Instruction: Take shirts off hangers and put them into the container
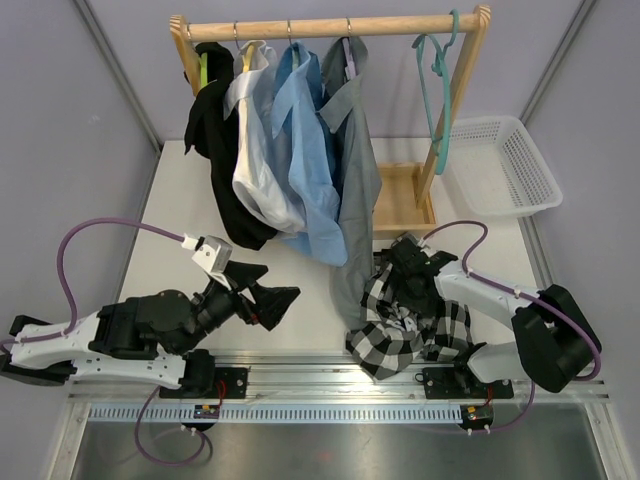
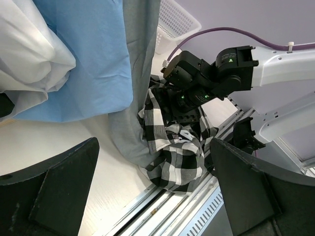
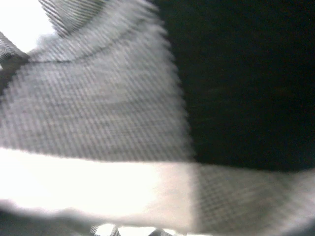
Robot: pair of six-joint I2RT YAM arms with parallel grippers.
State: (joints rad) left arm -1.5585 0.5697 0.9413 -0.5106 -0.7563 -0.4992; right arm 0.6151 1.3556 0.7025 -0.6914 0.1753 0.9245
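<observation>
Cloth hides the jaws of my right gripper, so I cannot tell their state; it sits in the checked shirt heaped on the table. My left gripper gapes wide, holding nothing.

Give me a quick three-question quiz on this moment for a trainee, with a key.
1. How many shirts hang on the wooden rail?
2. True or false: the checked shirt lies inside the white basket.
3. Which hanger on the rail carries no shirt? A. teal B. yellow C. lime

Key
1. Four: black, white, light blue and grey.
2. False. It lies crumpled on the table, outside the basket.
3. A, the teal hanger.
</observation>
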